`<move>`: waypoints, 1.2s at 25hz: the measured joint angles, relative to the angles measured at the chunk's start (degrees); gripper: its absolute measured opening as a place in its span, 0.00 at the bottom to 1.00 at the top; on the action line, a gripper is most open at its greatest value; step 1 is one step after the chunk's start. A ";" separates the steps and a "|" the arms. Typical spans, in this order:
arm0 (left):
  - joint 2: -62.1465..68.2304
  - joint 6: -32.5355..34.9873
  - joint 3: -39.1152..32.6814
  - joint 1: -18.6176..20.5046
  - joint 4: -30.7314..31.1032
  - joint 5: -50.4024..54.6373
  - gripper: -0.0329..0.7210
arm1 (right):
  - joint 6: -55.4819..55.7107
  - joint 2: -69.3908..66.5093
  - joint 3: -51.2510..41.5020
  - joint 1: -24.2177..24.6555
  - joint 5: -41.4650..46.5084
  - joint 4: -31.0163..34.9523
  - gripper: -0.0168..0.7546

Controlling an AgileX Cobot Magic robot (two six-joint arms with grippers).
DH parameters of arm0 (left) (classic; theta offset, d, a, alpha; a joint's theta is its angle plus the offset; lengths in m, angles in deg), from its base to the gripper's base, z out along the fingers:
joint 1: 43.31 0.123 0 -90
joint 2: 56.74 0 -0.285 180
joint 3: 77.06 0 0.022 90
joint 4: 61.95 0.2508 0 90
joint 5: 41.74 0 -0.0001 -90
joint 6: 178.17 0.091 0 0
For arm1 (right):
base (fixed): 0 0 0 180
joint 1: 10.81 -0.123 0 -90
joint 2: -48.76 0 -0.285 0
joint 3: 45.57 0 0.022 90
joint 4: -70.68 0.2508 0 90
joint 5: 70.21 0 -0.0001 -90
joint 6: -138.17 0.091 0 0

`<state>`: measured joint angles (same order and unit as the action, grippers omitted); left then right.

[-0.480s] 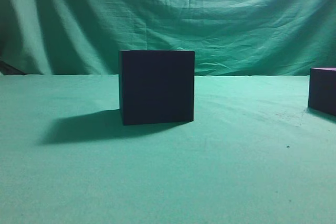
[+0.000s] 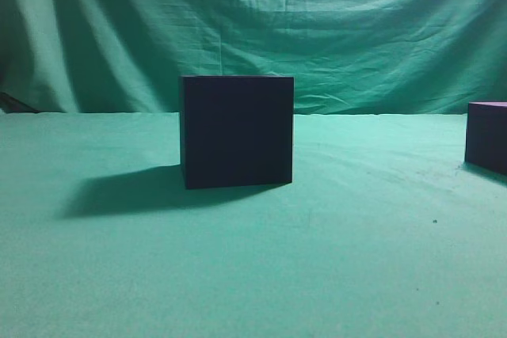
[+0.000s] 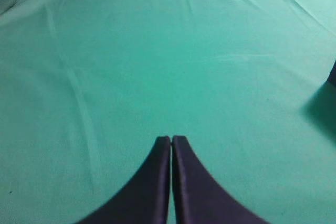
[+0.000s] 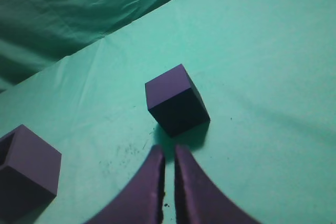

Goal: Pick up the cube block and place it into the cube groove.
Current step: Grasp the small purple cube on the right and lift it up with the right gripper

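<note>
Your left claw (image 3: 171,141) sits low over the green-draped counter (image 3: 157,66) with its two dark fingers pressed together, holding nothing; only bare cloth lies ahead of it, with a dark shadow cut off at the right edge. Your right claw (image 4: 168,153) angles down toward the counter, its fingers nearly together with a thin gap between them, also carrying nothing. The cube block (image 4: 176,99) rests on the cloth just beyond those tips, apart from them. Further to the left in the right wrist view, the cube groove (image 4: 25,169) is partly cropped by the frame. In the exterior view neither arm shows; the cube block is clipped at the right border.
</note>
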<state>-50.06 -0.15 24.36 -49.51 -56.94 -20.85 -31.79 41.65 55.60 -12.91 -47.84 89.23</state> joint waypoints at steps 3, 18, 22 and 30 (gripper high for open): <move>0.00 0.00 0.00 0.00 0.00 0.00 0.04 | -1.86 0.00 0.00 0.00 0.00 0.00 0.08; 0.00 0.00 0.00 0.00 0.00 0.00 0.04 | -2.81 0.00 0.00 0.00 0.00 0.00 0.08; 0.00 0.00 0.00 0.00 0.00 0.00 0.04 | -4.22 0.00 0.00 0.00 -0.63 -0.12 0.08; 0.00 0.00 0.00 0.00 0.00 0.00 0.04 | -15.70 0.00 0.00 0.00 -20.65 -2.12 0.08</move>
<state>-50.06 -0.15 24.36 -49.51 -56.94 -20.85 -47.49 41.65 55.60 -12.91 -68.50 87.11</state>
